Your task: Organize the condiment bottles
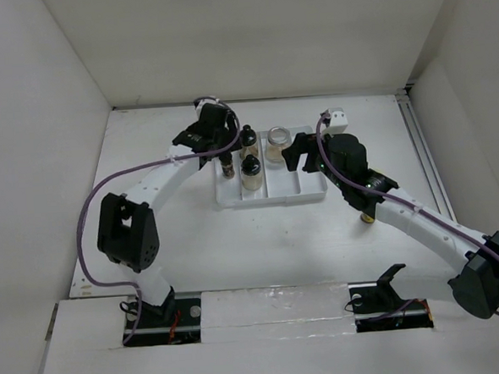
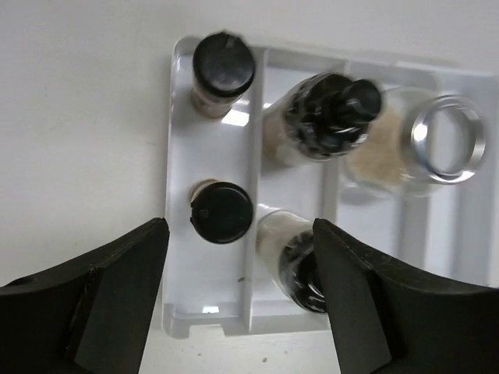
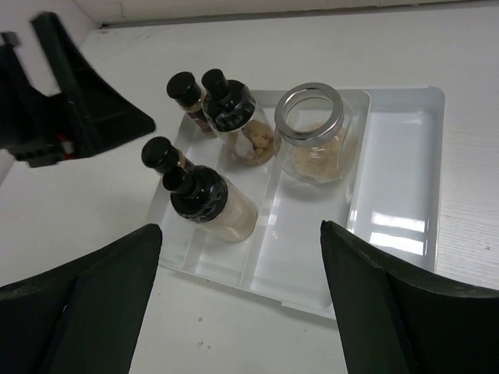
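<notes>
Locate the white divided plastic tray (image 1: 310,183) near the far edge of the tabletop (image 1: 262,246), about midway between its left and right edges. The tray's leftmost compartment holds two slim brown spice bottles with black caps (image 2: 224,64). The next holds two round black-capped jars (image 3: 207,199). The third holds a clear silver-rimmed glass jar (image 3: 314,132). The left end effector (image 2: 239,234) hangs above the leftmost compartment, fingers spread and empty. The right end effector (image 3: 240,230), likewise spread and empty, is by the tray's right end.
</notes>
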You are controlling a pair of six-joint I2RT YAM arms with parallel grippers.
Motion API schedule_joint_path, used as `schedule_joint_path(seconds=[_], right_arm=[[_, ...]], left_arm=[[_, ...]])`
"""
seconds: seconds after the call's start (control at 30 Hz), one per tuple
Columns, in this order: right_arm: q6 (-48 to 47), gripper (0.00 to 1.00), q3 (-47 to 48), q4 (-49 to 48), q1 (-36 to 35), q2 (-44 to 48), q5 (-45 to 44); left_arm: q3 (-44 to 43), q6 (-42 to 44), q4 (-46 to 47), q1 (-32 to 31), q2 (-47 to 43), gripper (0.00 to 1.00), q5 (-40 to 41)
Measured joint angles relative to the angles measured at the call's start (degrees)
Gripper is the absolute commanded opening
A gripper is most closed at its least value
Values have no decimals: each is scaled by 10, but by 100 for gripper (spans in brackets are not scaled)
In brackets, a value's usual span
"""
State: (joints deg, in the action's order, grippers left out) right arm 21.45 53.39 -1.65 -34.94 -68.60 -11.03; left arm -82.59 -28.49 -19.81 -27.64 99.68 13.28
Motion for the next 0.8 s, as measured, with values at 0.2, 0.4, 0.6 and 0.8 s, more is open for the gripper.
schedule_joint_path(seconds=[0.2,0.4,0.6,0.8], right_arm=[[3,47,-21,-1,0,19,-37],[12,11,-30,-2,0,40,-95],[41,62,-3,92,0,57,-202],[151,75,30,300,7,123,-322]], left_arm=[[6,21,25,0,-139,64,-41],[144,25,95,0,-399,34,-92],[274,26,99,0,-583,26,-122],[353,30,93,0,-633,29,-160]])
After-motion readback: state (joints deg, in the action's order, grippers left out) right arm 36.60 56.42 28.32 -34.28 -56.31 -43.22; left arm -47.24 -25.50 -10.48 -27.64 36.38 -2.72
